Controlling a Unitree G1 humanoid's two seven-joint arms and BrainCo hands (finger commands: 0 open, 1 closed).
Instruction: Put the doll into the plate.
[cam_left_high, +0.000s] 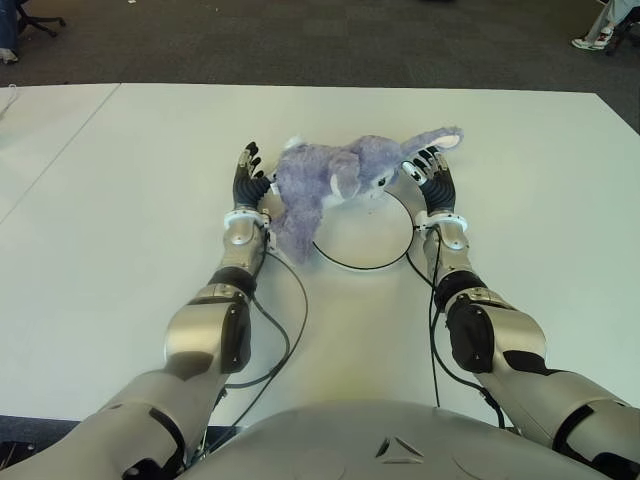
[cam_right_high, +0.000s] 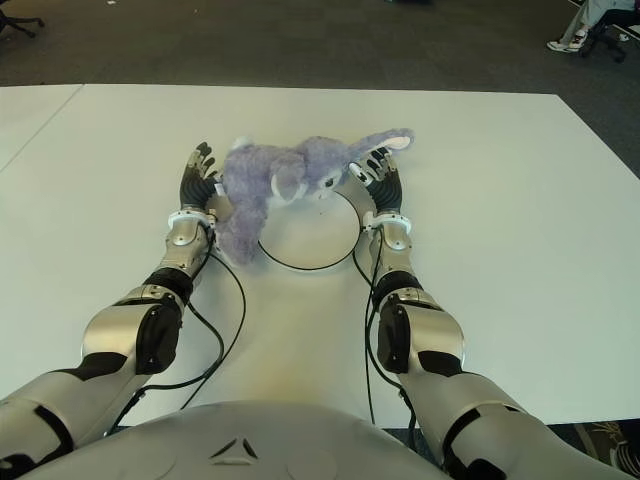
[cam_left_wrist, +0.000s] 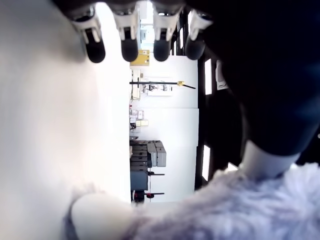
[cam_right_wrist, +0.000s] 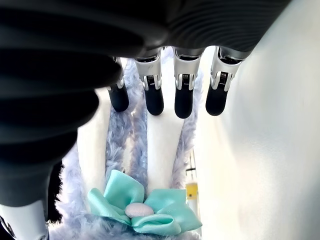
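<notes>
From the eye views I see the doll (cam_left_high: 340, 178) lying across the plate's (cam_left_high: 370, 262) far rim on the counter (cam_left_high: 140, 200) — left hand (cam_left_high: 250, 185) and right hand (cam_left_high: 434, 180) flank it. Left wrist: fingers (cam_left_wrist: 129, 46) straight, fur beside the palm. Right wrist: fingers (cam_right_wrist: 183, 100) extended over the doll's ears — nothing gripped.

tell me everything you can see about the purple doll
The doll is a fluffy lavender plush rabbit with long white-lined ears and a mint bow with a pale centre. It lies on its side across the far rim of the plate, body spilling onto the table. The left hand and right hand flank it with straight fingers.
</notes>
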